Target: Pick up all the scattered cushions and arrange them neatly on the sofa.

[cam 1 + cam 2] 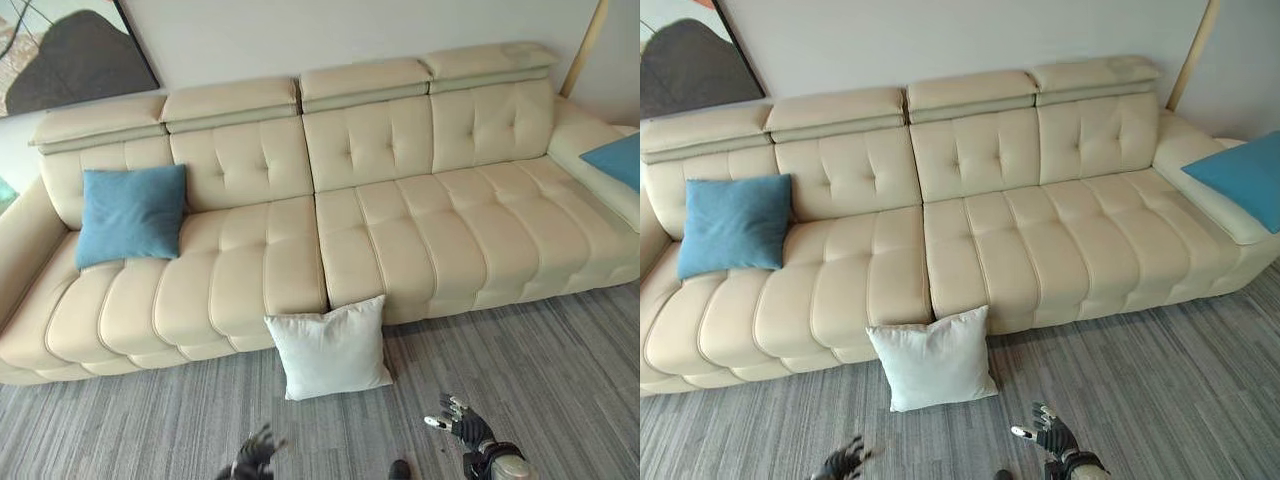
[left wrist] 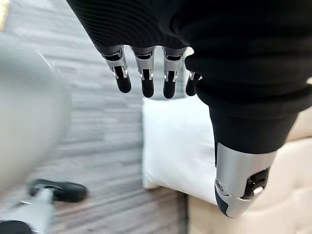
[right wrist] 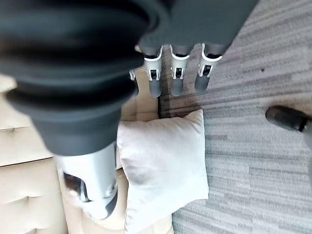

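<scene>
A white cushion point(image 1: 330, 348) leans against the front of the cream sofa point(image 1: 400, 230), standing on the grey carpet. A blue cushion point(image 1: 131, 214) rests upright against the sofa's left backrest. Another blue cushion point(image 1: 1245, 176) lies on the sofa's right end. My left hand point(image 1: 254, 457) hangs low near the bottom edge, short of the white cushion point(image 2: 180, 146), fingers straight and holding nothing. My right hand point(image 1: 462, 425) is at the lower right above the carpet, open and empty, with the white cushion point(image 3: 163, 165) beyond its fingers point(image 3: 176, 80).
Grey striped carpet point(image 1: 540, 370) runs along the sofa's front. A dark framed picture point(image 1: 70, 55) hangs on the wall at the upper left. A wooden pole point(image 1: 583, 45) stands behind the sofa's right end.
</scene>
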Tool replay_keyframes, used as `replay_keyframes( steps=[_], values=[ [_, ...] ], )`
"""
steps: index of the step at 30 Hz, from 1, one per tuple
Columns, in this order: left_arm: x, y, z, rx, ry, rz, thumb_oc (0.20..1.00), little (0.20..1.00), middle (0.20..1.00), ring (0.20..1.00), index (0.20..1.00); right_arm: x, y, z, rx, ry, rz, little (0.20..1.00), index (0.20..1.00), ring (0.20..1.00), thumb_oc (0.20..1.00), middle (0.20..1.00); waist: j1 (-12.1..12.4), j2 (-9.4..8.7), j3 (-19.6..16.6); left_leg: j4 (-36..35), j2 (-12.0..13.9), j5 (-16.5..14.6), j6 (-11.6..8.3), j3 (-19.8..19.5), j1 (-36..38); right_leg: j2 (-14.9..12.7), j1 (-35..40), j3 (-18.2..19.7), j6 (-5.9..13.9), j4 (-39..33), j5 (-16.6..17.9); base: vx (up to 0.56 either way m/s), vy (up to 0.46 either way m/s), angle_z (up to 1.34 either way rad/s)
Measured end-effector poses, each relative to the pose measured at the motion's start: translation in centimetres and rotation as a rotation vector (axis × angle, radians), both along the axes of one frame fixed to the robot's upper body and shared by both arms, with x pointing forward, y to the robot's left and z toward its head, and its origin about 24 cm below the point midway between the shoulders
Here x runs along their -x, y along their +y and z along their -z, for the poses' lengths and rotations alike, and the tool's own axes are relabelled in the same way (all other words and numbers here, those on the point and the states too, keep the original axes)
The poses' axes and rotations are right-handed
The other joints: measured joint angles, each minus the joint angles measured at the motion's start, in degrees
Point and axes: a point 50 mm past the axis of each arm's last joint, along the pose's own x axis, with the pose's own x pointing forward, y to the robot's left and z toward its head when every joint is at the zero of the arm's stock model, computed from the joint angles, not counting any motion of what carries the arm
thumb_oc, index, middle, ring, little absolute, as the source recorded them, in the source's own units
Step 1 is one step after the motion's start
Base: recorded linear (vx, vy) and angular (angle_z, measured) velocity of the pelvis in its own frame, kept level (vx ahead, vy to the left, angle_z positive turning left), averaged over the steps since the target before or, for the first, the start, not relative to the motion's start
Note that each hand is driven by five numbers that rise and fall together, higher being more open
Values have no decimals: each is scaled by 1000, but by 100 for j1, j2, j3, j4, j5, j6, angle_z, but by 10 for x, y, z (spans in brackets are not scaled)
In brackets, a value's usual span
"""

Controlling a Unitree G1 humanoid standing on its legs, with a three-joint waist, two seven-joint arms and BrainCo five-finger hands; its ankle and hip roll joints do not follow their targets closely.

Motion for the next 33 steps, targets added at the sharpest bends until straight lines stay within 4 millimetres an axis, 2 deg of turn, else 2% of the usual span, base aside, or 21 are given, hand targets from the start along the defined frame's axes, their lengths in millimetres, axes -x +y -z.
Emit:
replay_keyframes(
  steps=[1,2,4,5,7,9,10,11,14,15,17,18,19,20,21,22,24,26,29,30,33],
  values=[
    [-5,0,-3,-3,-23,8,1000,1000,1000,1000,1000,1,2,1,-7,4,1,1000,1000,1000,1000,1000,-1,-58,48,-815,23,-254,164,298,-146,46,168,-47,68,-169,-130,236,17,6],
    [-5,-1,-4,1,-30,12,1000,1000,1000,1000,1000,1,1,1,-5,4,1,1000,1000,1000,1000,1000,13,-6,50,-1637,120,-313,264,537,-59,142,262,-55,70,-280,-128,244,95,0],
    [-6,-1,-5,5,-38,12,1000,1000,1000,1000,1000,2,-2,0,5,7,-4,1000,1000,1000,1000,1000,56,231,108,-3275,252,-228,233,583,95,383,367,-80,160,-301,-188,168,92,-18],
    [-4,0,-5,3,-33,11,1000,1000,1000,1000,1000,2,-4,0,11,9,-5,1000,1000,1000,1000,1000,61,327,145,-3774,299,-122,206,589,195,475,440,-86,196,-299,-212,217,97,-24],
    [-4,0,-4,1,-29,11,1000,1000,1000,1000,1000,3,-1,2,9,22,-22,1000,1000,1000,1000,1000,40,369,208,-4955,336,129,131,538,415,499,760,-269,404,-303,-436,299,172,17],
    [-6,1,-6,0,-37,10,1000,1000,1000,1000,1000,6,4,4,-4,31,-29,1000,1000,1000,1000,1000,108,297,275,-4982,328,278,318,746,745,414,953,-262,455,-303,-470,163,216,3],
    [3,0,-3,3,-14,6,1000,1000,1000,1000,1000,5,7,3,-8,25,-37,1000,1000,1000,1000,1000,107,284,265,-4936,294,318,385,756,1011,367,1128,-216,571,-302,-511,86,219,-15],
    [10,1,0,2,8,0,1000,1000,1000,1000,1000,4,9,2,-15,16,-39,1000,1000,1000,1000,1000,94,359,255,-5111,201,661,698,763,1180,317,1237,-195,724,-299,-539,80,238,4],
    [5,12,-4,-28,-10,6,1000,1000,1000,1000,1000,3,26,2,-70,1,-44,1000,1000,1000,1000,1000,71,97,315,-5150,-162,588,880,777,1216,-33,1201,-190,774,-142,-506,80,235,20],
    [4,18,-5,-46,-8,11,1000,1000,1000,1000,1000,8,36,6,-102,16,-38,1000,1000,1000,1000,1000,75,11,292,-5149,-373,503,1035,688,1240,-239,1182,-188,758,52,-492,68,241,35],
    [3,18,-6,-48,-9,12,1000,1000,1000,1000,1000,14,39,8,-116,32,-39,1000,1000,1000,1000,1000,104,101,267,-5121,-426,408,1197,562,1274,-300,1051,-106,938,197,-702,20,296,32],
    [1,29,-8,-79,-13,21,1000,1000,1000,1000,1000,14,43,9,-125,30,-38,1000,1000,1000,1000,1000,168,56,276,-5143,-541,341,1321,587,1283,-386,867,1,997,568,-336,-11,250,13],
    [2,29,-7,-79,-5,20,1000,1000,1000,1000,1000,12,43,8,-122,25,-42,1000,1000,1000,1000,1000,215,84,273,-5149,-538,324,1368,593,1295,-465,620,64,1017,1044,-372,-11,208,-3],
    [3,27,-7,-75,-3,23,1000,1000,1000,1000,1000,9,42,7,-118,15,-45,1000,1000,1000,1000,1000,234,195,319,-5143,-499,304,1395,593,1341,-517,386,153,1005,1530,-354,12,95,-7],
    [5,23,-5,-65,5,26,1000,1000,1000,1000,1000,8,43,6,-119,9,-50,1000,1000,1000,1000,1000,237,320,366,-5121,-490,267,1438,554,1362,-543,162,242,1172,1854,-646,34,121,-5],
    [9,24,-3,-67,18,21,1000,1000,1000,1000,1000,9,45,6,-123,10,-57,1000,1000,1000,1000,1000,229,290,333,-5115,-505,239,1476,558,1374,-536,7,394,1285,1829,-899,54,66,-4],
    [14,28,-1,-74,41,9,1000,1000,1000,1000,1000,7,51,6,-130,8,-80,1000,1000,1000,1000,1000,261,259,340,-5144,-535,209,1519,592,1340,-415,-407,518,1219,1516,-1030,77,22,-12],
    [17,28,0,-73,53,10,1000,1000,1000,1000,1000,2,51,4,-129,-5,-84,1000,1000,1000,1000,1000,227,231,334,-5150,-575,207,1518,609,1251,-318,-661,586,1198,950,-889,108,22,10],
    [17,26,0,-75,56,42,1000,1000,1000,1000,1000,6,50,5,-126,4,-79,1000,1000,1000,1000,1000,202,66,294,-5153,-638,201,1503,559,1262,-192,-751,758,1129,136,-583,93,-7,28],
    [18,25,1,-72,57,48,1000,1000,1000,1000,1000,9,49,7,-127,11,-77,1000,1000,1000,1000,1000,217,-17,238,-5153,-691,197,1491,556,1273,-229,-740,755,1078,105,-560,91,-50,38],
    [22,20,2,-60,62,54,1000,1000,1000,1000,1000,9,47,6,-118,13,-81,1000,1000,1000,1000,1000,215,-71,139,-5153,-647,143,1324,542,1371,-196,-602,697,1016,-109,-89,40,-67,7]
  ],
)
